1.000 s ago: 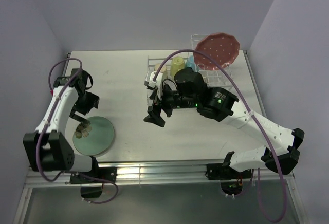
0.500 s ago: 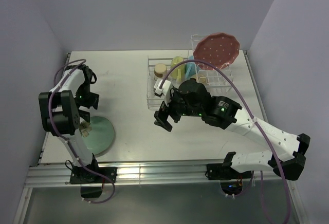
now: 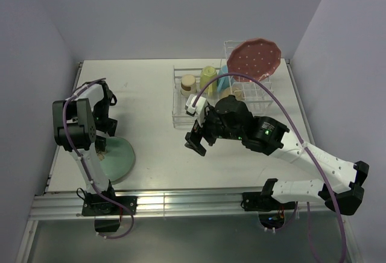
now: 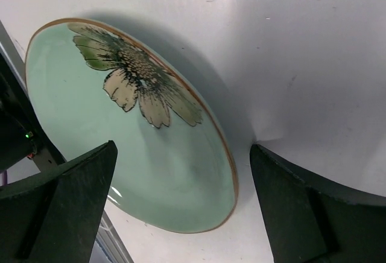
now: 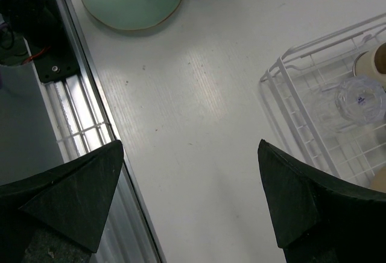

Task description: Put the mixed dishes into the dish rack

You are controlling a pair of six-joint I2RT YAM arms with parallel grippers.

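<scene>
L claw spread over glossy round mint-green plate.

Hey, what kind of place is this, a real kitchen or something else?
Probably a robot test cell, not a kitchen: a white table boxed in by plain lavender walls, robot arms bolted to an aluminium rail, and one dish rack.

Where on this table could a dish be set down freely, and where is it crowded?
Bare tabletop stretches between the mint-green plate and the white wire rack, back to the far edge. The rack's far end is crowded: tan cup, yellow-green mug and light-blue mug stand together, the pink plate propped beside them. The right arm overhangs the table's near middle.
</scene>
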